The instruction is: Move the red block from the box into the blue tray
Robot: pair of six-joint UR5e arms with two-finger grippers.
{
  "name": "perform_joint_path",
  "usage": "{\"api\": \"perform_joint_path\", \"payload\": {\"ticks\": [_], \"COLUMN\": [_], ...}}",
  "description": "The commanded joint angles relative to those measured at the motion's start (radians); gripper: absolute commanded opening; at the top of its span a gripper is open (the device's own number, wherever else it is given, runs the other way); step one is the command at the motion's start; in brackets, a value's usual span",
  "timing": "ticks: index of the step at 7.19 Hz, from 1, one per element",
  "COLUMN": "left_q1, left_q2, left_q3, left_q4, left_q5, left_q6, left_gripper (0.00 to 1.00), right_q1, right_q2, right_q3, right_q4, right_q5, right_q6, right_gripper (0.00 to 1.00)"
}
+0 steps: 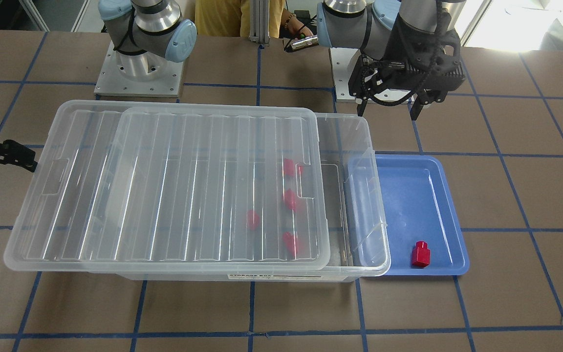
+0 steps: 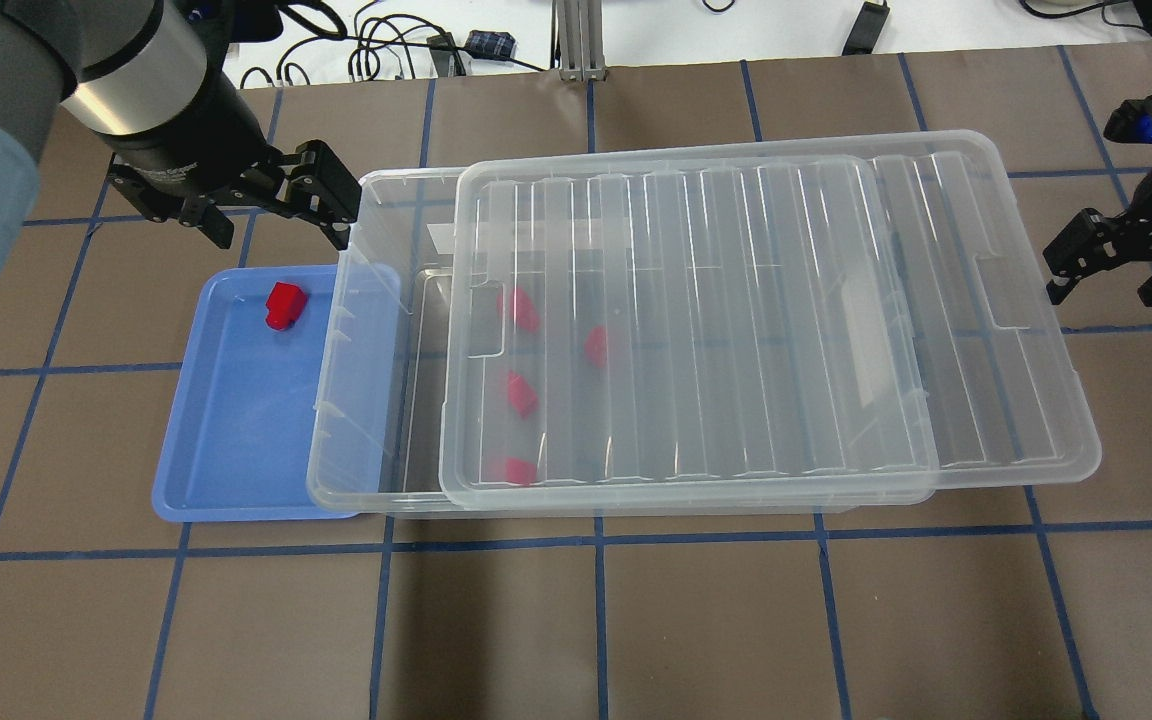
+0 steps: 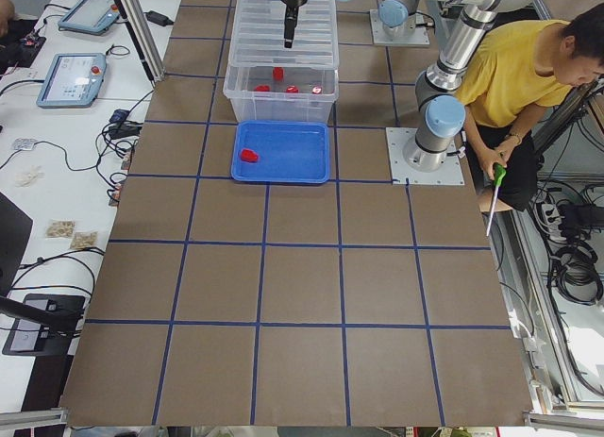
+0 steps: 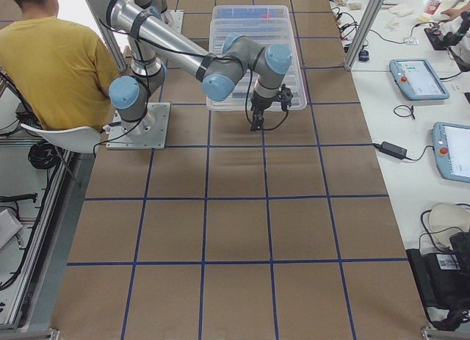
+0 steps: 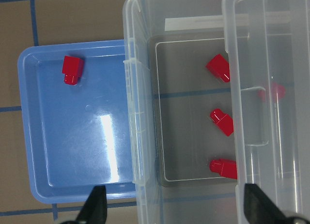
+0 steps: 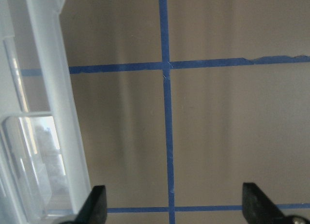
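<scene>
From where I stand the job looks as good as finished: one red block [image 2: 285,305] lies in the blue tray [image 2: 236,430], toward the tray's end farthest from the robot and well apart from the box [image 2: 336,400] that sits just beside the tray. Nothing is holding it. The left pincer [image 2: 281,232] hangs above the tray end of the box with its fingers spread wide and nothing between them. The right pincer [image 2: 1108,288] is spread and empty too, off by the other end of the box over bare counter [image 2: 636,620]. The lid [image 2: 696,330] is slid off toward the right arm's side, leaving a gap at the tray end, and four other red pieces [image 2: 521,395] rest on the box floor. I'd say all that remains is for the left arm to pull clear. The block lies on its side, with its long axis running roughly along the tray's long rim. Its narrow neck points back toward the robot and its square body faces the operators' side.
</scene>
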Motion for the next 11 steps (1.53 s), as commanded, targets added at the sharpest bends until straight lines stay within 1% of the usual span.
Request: {"api": "perform_joint_path", "payload": {"ticks": [1, 2, 3, 4, 5, 8, 9, 11], "left_q1": [0.018, 0.021, 0.021, 0.023, 0.024, 0.026, 0.026, 0.026], "left_q2": [-0.001, -0.007, -0.008, -0.008, -0.005, -0.008, -0.008, -0.011], "left_q3": [-0.004, -0.003, -0.003, -0.004, -0.004, -0.004, -0.004, 0.003], "left_q4": [-0.004, 0.000, -0.007, -0.010, -0.021, -0.012, -0.010, -0.010], "left_q5": [0.001, -0.004, 0.005, 0.007, 0.008, 0.007, 0.007, 0.001], "left_q6": [-0.002, -0.002, -0.003, -0.003, -0.002, -0.002, -0.002, -0.002], "left_gripper": [1.00, 1.00, 1.00, 1.00, 1.00, 1.00, 1.00, 1.00], "right_q1": [0.030, 0.031, 0.033, 0.033, 0.033, 0.041, 0.065, 0.093], "right_q2": [0.001, -0.003, -0.018, -0.029, -0.043, -0.046, -0.045, -0.054], "right_q3": [0.002, 0.014, 0.032, 0.063, 0.071, 0.071, 0.071, 0.072], "right_q4": [0.000, 0.000, -0.001, -0.005, -0.006, -0.008, -0.008, -0.026], "right_q5": [0.001, 0.010, 0.043, 0.044, 0.054, 0.067, 0.070, 0.065], "right_q6": [0.045, 0.047, 0.047, 0.047, 0.047, 0.051, 0.062, 0.125], "right_gripper": [1.00, 1.00, 1.00, 1.00, 1.00, 1.00, 1.00, 1.00]}}
